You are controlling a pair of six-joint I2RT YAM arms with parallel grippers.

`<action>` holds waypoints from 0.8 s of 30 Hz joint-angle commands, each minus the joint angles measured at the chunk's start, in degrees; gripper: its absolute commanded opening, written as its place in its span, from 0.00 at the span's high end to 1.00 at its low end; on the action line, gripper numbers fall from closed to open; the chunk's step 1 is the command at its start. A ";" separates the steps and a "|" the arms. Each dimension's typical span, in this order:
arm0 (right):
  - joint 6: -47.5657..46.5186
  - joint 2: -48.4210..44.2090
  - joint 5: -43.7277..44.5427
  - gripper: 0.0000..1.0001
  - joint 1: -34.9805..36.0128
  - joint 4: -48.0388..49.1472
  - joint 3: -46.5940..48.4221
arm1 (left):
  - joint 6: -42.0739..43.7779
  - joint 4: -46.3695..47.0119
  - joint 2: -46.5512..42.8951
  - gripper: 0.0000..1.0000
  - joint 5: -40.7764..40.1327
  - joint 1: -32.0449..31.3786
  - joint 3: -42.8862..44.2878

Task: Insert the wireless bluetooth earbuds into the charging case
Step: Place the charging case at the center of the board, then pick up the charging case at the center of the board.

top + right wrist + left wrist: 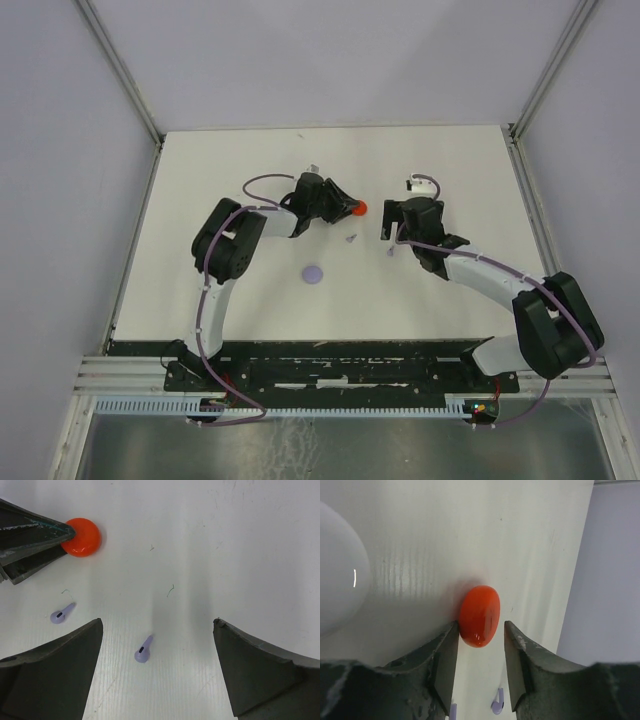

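A glossy red round case (480, 615) lies on the white table (470, 540), right at the tips of my left gripper (481, 626). The jaws stand a little apart: the left finger touches the case and a gap shows at the right finger. Two pale purple earbuds lie loose on the table, one (143, 650) between the wide-open fingers of my right gripper (157, 622) and one (62, 614) further left. From above, the left gripper (348, 208) sits beside the red case (361, 208), and the right gripper (390, 232) is over an earbud (388, 250).
A pale purple round case (314, 272) lies nearer the arm bases, left of centre. A large glossy white rounded thing (337, 570) fills the left edge of the left wrist view. Grey walls and metal posts ring the table.
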 commanded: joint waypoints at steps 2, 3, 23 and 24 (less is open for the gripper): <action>0.15 1.17 -1.87 0.00 -0.45 -1.99 4.07 | 4.31 -2.41 -2.53 0.45 -2.29 1.31 0.57; 0.11 1.45 -2.07 0.00 -0.41 -2.79 4.58 | 4.41 -2.50 -3.13 0.44 -2.50 1.48 0.07; -0.38 9.23 -14.61 0.08 -0.48 -15.79 10.85 | 11.17 -3.81 -36.36 0.49 -8.58 2.62 -28.79; -0.64 9.16 -14.76 0.08 -0.35 -15.46 10.63 | 11.73 -4.44 -37.91 0.49 -8.83 2.57 -30.37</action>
